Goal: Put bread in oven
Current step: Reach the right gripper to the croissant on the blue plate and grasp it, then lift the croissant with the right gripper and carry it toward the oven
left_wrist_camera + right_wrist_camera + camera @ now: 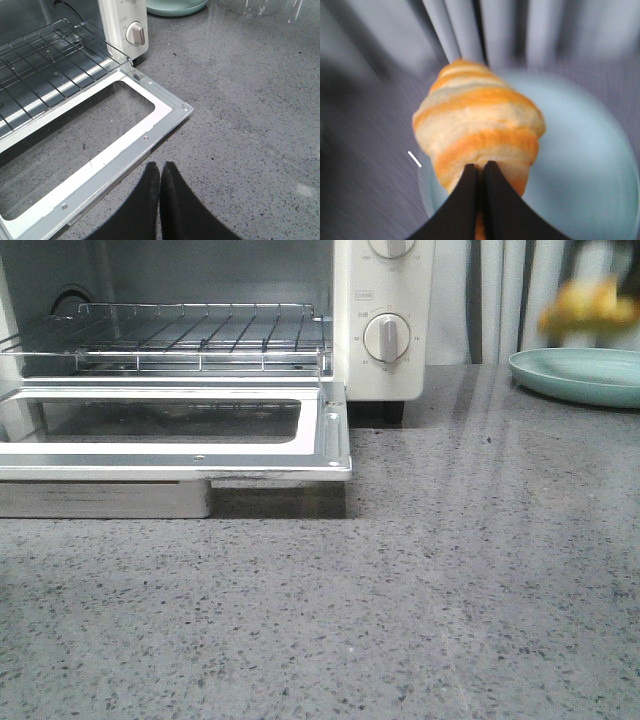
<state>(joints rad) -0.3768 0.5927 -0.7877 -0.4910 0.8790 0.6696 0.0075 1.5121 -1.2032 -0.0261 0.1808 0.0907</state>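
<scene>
Right hand [480, 172] clamped on bread [480, 130] above plate [590, 165]; left hand [160, 172] pressed together, empty.

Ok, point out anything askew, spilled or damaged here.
Nothing stands out. The oven has its door folded flat, rack level and bare. The right gripper holds the bread above the green plate. No spills show on the counter.
</scene>
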